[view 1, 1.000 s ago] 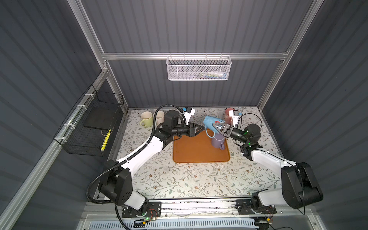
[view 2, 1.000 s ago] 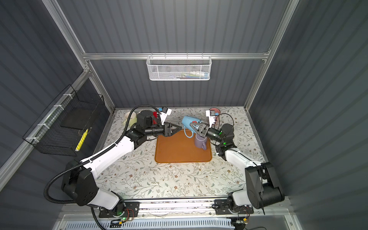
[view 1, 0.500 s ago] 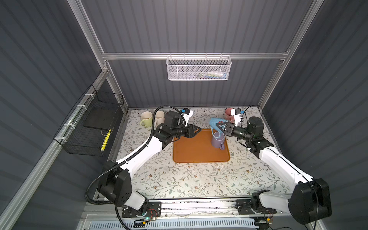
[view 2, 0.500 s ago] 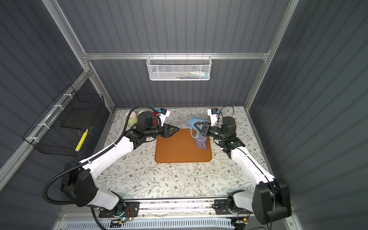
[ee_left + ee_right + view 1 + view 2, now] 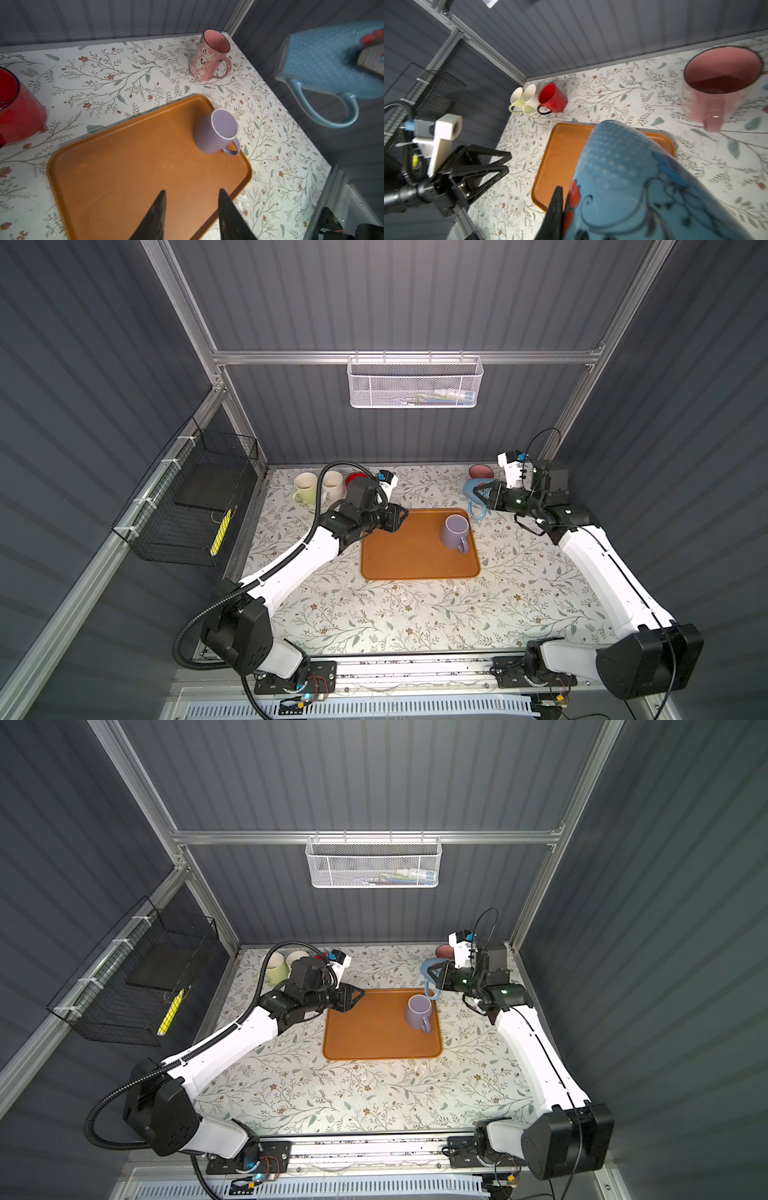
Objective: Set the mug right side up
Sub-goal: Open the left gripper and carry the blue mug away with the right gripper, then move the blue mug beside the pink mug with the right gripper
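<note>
My right gripper (image 5: 485, 497) is shut on a blue dotted mug (image 5: 471, 489) and holds it in the air past the tray's far right corner. The mug (image 5: 324, 62) lies on its side, base toward the left arm, handle hanging down. One finger (image 5: 556, 207) presses on its outer wall (image 5: 633, 176); the other is hidden. A lavender mug (image 5: 454, 531) stands on the orange tray (image 5: 407, 551), its flat pale-ringed face (image 5: 224, 123) up. My left gripper (image 5: 192, 192) is open and empty over the tray's far left corner (image 5: 357, 997).
A pink mug (image 5: 480, 470) stands upright in the far right corner, just behind the held mug. A red mug (image 5: 353, 479) and two pale mugs (image 5: 305, 487) stand at the far left. A white mesh basket (image 5: 415, 383) hangs on the back wall, a black wire basket (image 5: 195, 497) on the left wall.
My right gripper has carried the blue mug to the right, away from the left gripper and off the tray's middle, uncovering the lavender mug. The left gripper has moved a little down and sideways.
</note>
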Available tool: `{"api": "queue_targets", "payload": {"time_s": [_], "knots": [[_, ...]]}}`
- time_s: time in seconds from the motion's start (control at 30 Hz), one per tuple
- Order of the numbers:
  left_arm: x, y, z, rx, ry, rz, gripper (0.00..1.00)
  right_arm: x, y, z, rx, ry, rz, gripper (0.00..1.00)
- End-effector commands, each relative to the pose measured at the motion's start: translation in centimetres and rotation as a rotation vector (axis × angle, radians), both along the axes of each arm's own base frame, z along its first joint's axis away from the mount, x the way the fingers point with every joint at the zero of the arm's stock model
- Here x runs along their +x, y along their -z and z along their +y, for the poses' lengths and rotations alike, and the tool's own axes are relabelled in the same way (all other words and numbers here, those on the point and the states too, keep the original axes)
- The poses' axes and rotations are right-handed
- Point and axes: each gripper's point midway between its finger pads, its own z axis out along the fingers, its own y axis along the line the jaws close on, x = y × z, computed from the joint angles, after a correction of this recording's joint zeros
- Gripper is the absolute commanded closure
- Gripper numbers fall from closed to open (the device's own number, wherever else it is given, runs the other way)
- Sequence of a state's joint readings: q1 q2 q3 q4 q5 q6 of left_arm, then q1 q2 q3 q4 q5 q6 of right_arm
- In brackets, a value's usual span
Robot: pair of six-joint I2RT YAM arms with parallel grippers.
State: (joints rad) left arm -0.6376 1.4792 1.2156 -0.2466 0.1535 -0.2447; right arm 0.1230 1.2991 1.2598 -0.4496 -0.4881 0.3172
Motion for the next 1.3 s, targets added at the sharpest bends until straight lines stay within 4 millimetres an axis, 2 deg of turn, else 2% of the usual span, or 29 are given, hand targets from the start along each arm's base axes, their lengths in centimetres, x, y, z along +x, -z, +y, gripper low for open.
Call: {"api": "queue_targets", "payload": {"time_s": [0.0, 0.13, 0.47, 0.7, 0.83, 1.0, 1.27], "knots": [[0.1, -0.8, 0.5, 0.098, -0.026, -0.076, 0.59, 0.3, 1.2, -2.6, -0.159, 0.054, 0.052, 1.0], [0.0, -0.3, 0.3, 0.13, -0.027, -0.087, 0.59, 1.4, 2.7, -4.5, -0.28, 0.091, 0.115, 1.0], [-0.6, 0.5, 0.4, 0.117, -0.009, -0.1, 0.6, 3.6, 4.8, -7.6, -0.522, 0.096, 0.266, 1.0], [-1.1, 0.9, 0.3, 0.096, 0.003, -0.092, 0.59, 5.3, 7.9, -8.4, -0.565, 0.09, 0.337, 1.0], [-1.4, 1.2, 0.3, 0.091, 0.006, -0.087, 0.59, 6.5, 8.6, -10.1, -0.62, 0.118, 0.363, 1.0], [-1.5, 1.6, 0.2, 0.088, 0.012, -0.076, 0.59, 8.1, 8.7, -11.6, -0.609, 0.12, 0.367, 1.0], [-1.5, 1.8, 0.1, 0.089, 0.011, -0.065, 0.59, 11.0, 11.1, -13.6, -0.598, 0.106, 0.407, 1.0]]}}
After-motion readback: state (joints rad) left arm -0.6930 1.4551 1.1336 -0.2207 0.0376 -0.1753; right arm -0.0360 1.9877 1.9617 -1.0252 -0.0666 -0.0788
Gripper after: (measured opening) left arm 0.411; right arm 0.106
